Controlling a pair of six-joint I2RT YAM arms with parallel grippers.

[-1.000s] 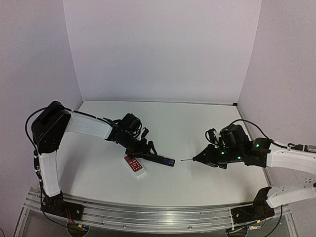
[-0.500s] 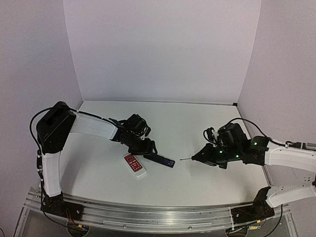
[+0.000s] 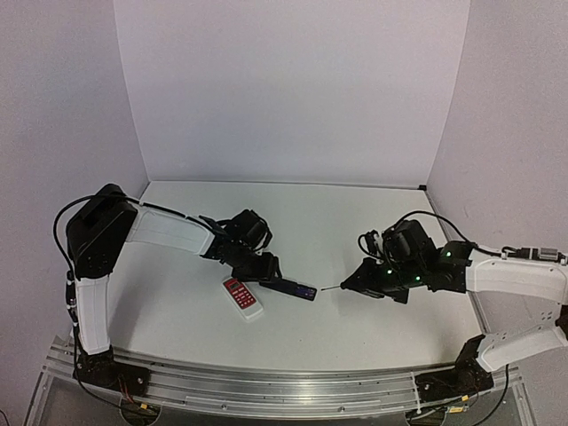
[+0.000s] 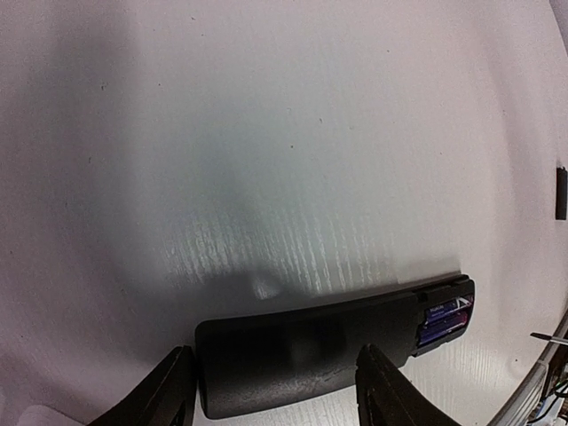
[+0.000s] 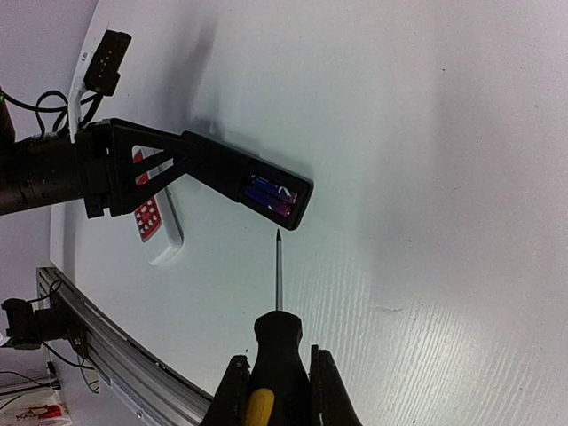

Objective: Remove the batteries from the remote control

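A black remote [image 3: 288,287] lies on the white table with its battery bay open at the right end. Two slim purple batteries [image 5: 271,197] sit in that bay and also show in the left wrist view [image 4: 444,319]. My left gripper [image 3: 265,268] is open over the remote's [image 4: 302,355] closed end. One finger [image 4: 169,390] is beside that end and the other [image 4: 390,390] is over the body. I cannot tell whether they touch it. My right gripper [image 5: 278,359] is shut on a yellow-and-black screwdriver [image 5: 282,342]. The screwdriver tip points at the bay, just short of it.
A white remote with red buttons [image 3: 242,297] lies just left of and nearer than the black one. It also shows in the right wrist view [image 5: 155,226]. A small flat black cover [image 4: 561,193] lies to the right, by my right gripper. The table's front rail [image 3: 284,386] runs along the near edge.
My right gripper has moved left with the screwdriver, bringing the tip closer to the remote's open end. My left arm has shifted slightly right over the black remote.
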